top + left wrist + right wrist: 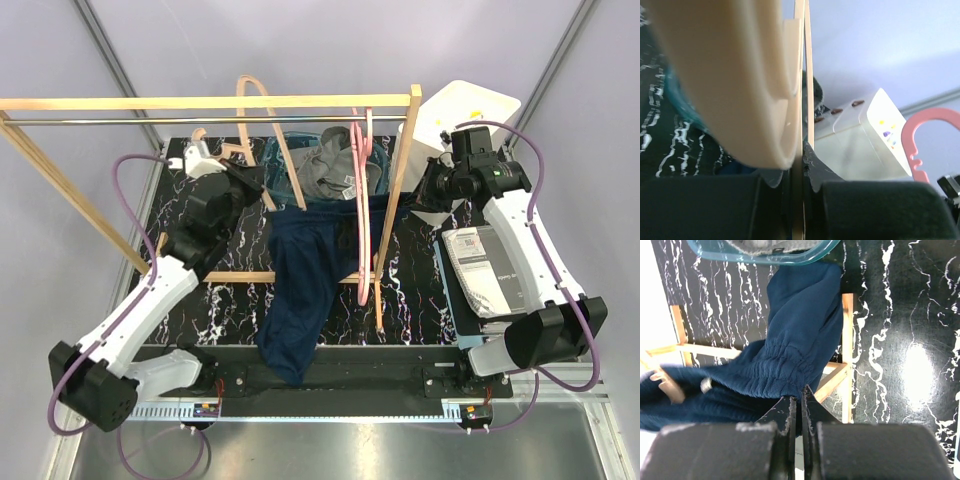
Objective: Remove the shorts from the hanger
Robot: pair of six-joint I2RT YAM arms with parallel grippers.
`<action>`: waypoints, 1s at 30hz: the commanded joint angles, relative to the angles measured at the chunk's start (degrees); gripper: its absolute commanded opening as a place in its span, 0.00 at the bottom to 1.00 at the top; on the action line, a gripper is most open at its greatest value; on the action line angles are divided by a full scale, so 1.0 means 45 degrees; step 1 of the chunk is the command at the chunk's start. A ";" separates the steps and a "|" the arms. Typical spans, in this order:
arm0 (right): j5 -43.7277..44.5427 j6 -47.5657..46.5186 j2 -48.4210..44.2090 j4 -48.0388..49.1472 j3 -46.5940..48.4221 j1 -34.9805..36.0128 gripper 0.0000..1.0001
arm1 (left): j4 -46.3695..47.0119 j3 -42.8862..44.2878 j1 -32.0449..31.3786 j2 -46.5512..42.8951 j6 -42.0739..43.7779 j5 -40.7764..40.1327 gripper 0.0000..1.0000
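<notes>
Mid-frame from overhead, dark navy fabric shorts [300,290] drape from a pale wooden hanger [283,150] pinched in the left claw [799,165], the right claw [801,392] clamped on their waistband; a crooked pull could snag the elastic and wrench that hanger loose.

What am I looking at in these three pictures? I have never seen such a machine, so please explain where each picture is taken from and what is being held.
You see two white robot arms, left and right, bolted to the near edge of a black marbled table. The wide picture looks down from above. The other two come from a camera on each wrist, so the dark fingers at the bottom are that arm's own end effector.

On the table stands a wooden rack with a pink hanger on its rod. Navy shorts hang in the middle, and grey shorts lie in a clear bin.

The left end effector is shut on a thin wooden hanger. The right end effector is shut and seems to pinch the navy shorts.
</notes>
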 commanded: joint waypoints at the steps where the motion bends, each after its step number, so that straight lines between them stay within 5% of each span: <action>1: 0.1255 0.0322 -0.0451 0.0138 0.0354 -0.0135 0.00 | -0.1202 0.1275 0.0419 -0.0958 0.0484 -0.2140 0.02; 8: 0.1608 0.0497 -0.0237 -0.0096 0.1390 -0.0213 0.00 | -0.5501 0.4108 0.0498 -0.0293 0.1207 -0.2609 0.00; 23: 0.1081 0.2431 0.1497 -0.0641 0.7342 -0.1208 0.00 | -0.6282 0.0378 0.0517 -0.4940 0.0093 0.2156 0.00; 26: 0.1236 0.2277 0.3074 -0.2004 1.0443 -0.1268 0.00 | -0.6945 0.0572 0.0498 -0.5391 0.0483 0.2644 0.00; 30: 0.1647 0.1514 0.5717 -0.4799 1.7933 -0.1462 0.00 | -0.8214 0.1062 0.0517 -0.5118 0.0934 0.3756 0.00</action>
